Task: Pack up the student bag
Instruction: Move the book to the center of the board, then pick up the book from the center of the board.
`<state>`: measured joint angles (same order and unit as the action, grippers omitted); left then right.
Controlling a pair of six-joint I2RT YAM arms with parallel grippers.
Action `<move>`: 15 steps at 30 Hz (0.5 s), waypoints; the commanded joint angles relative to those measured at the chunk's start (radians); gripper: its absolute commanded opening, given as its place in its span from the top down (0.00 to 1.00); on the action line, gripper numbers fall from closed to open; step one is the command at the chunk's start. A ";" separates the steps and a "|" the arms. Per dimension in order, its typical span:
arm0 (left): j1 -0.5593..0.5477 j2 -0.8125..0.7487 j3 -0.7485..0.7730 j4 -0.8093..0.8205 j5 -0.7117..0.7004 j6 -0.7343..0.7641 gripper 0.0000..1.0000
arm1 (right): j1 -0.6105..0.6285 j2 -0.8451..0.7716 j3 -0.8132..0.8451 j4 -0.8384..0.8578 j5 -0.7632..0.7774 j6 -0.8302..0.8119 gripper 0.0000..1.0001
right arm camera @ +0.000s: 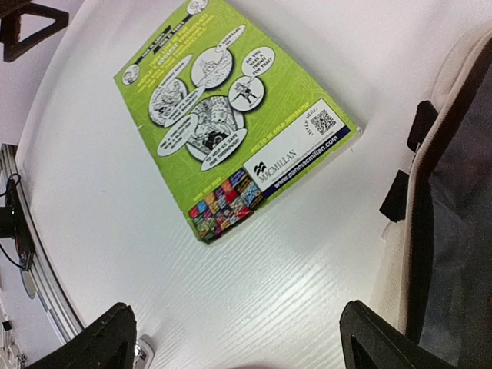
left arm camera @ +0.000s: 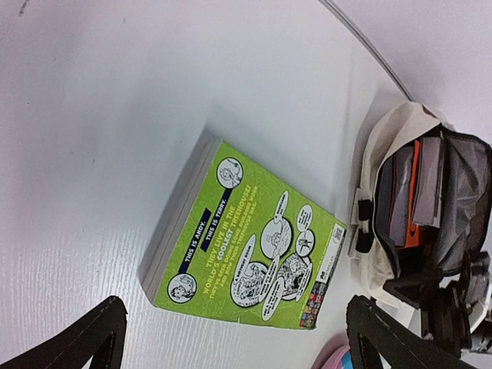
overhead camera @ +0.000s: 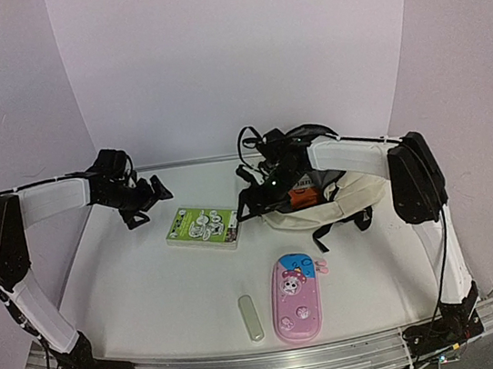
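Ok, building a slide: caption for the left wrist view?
Green paperback lying back-cover up on the white table, beside the open cream student bag.

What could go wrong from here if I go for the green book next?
1. The green book lies flat on the table, so open jaws may shove it instead of gripping it.
2. The student bag already holds an orange item and what look like books; the green book could snag at its opening.
3. The left gripper and right gripper both hover near the book and might collide.
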<state>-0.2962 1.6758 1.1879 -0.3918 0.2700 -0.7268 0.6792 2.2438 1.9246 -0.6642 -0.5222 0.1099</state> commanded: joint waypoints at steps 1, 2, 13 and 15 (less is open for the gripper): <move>-0.010 0.047 -0.020 0.032 0.066 0.069 0.00 | -0.003 0.089 0.090 0.018 -0.015 0.014 0.10; -0.005 0.060 -0.024 0.043 0.080 0.073 0.00 | 0.000 0.110 0.103 0.019 -0.016 0.015 0.11; 0.005 0.204 -0.022 0.123 0.145 0.148 0.00 | 0.026 0.254 0.212 0.019 0.010 0.027 0.19; 0.005 0.228 -0.021 0.145 0.180 0.154 0.01 | 0.027 0.262 0.213 0.018 0.011 0.024 0.20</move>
<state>-0.2943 1.8604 1.1542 -0.3097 0.3854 -0.6200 0.7011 2.4777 2.0944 -0.6503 -0.5274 0.1321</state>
